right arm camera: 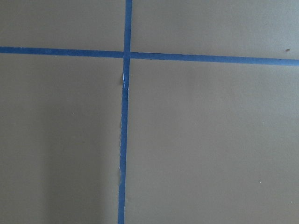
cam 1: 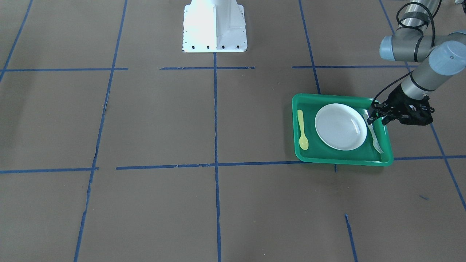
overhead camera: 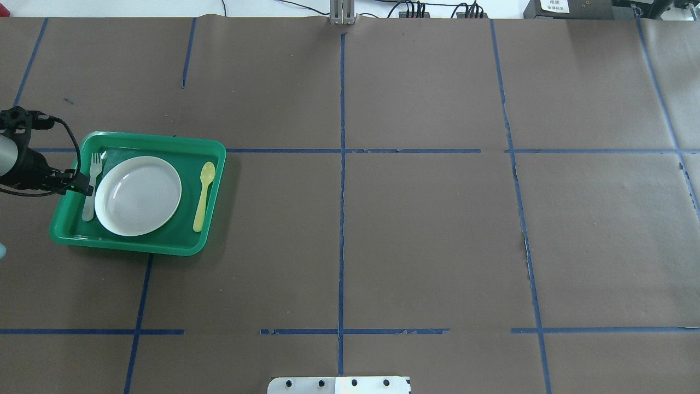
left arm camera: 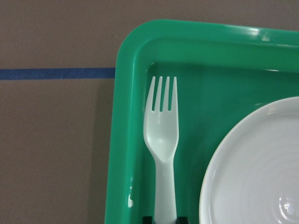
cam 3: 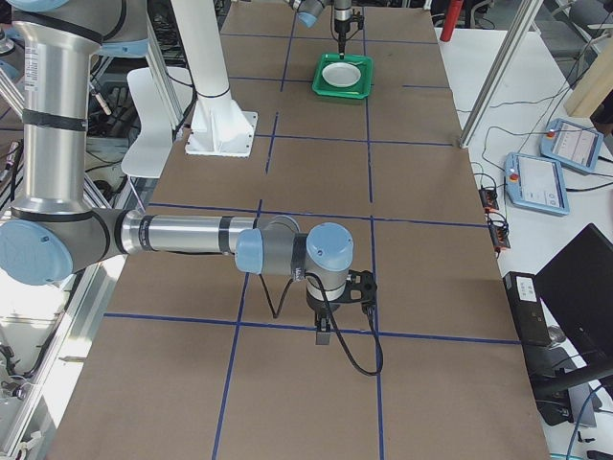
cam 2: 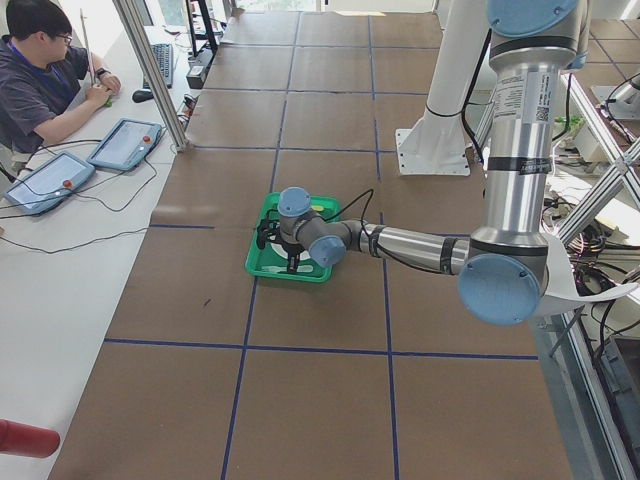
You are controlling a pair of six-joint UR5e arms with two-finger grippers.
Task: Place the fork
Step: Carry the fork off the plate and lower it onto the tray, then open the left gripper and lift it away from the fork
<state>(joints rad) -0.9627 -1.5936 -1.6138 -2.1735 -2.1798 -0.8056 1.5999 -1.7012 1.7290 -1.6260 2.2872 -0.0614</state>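
Flanks pale white plastic fork [left arm camera: 162, 135], frame bottom, with left gripper [left arm camera: 164, 218] half open; grip unclear. Seems release into green plastic tray [left arm camera: 122, 116]; next, open and lift clear.

No lettering, brand, number or sign can be read in any view; a printed label [cam 2: 511, 100] on the left arm [cam 2: 520, 190] is too small to make out.

The fork [left arm camera: 162, 140] is pale white, the spoon [overhead camera: 204, 194] yellow-green, the plate [overhead camera: 138, 195] white, the tray [overhead camera: 164, 143] green; blue tape lines [overhead camera: 342, 219] cross the brown table cover [overhead camera: 437, 246].
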